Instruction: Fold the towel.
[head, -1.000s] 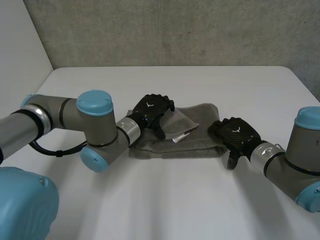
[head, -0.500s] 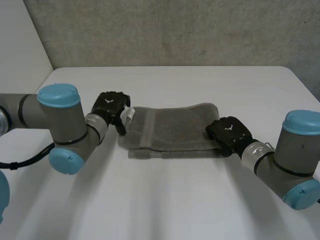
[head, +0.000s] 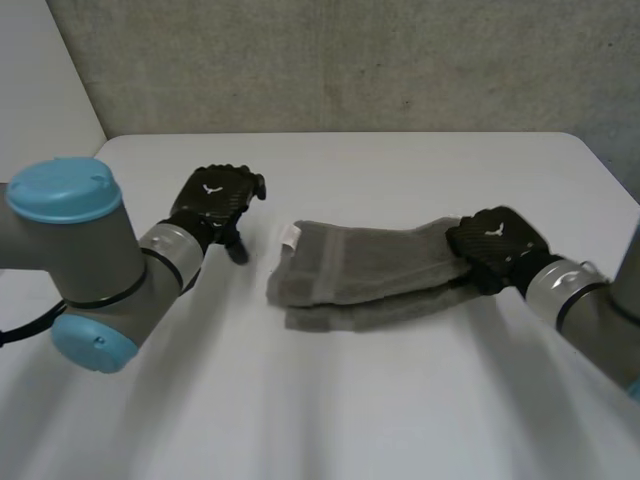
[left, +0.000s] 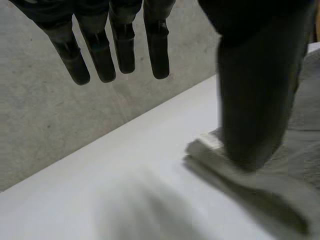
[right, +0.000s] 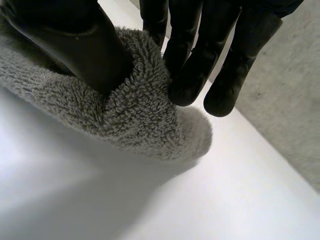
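Note:
A grey towel (head: 370, 268) lies folded into a long strip on the white table (head: 340, 400), with a small white label (head: 291, 238) at its left end. My right hand (head: 497, 243) is shut on the towel's right end. In the right wrist view the thumb (right: 80, 45) and fingers (right: 195, 60) pinch the fluffy towel edge (right: 140, 120) between them. My left hand (head: 213, 200) hovers open to the left of the towel, apart from it. In the left wrist view its fingers (left: 100, 50) hang straight, and the towel's end (left: 280, 190) lies beyond the thumb.
A grey wall (head: 350, 60) rises behind the table's far edge. Bare table surface lies in front of the towel and to its left, under the left arm (head: 90, 270). The right arm (head: 590, 310) comes in from the near right.
My right hand has closed on the towel's right end and dragged the towel to the right. The left hand has come off the towel and drawn back to the left.

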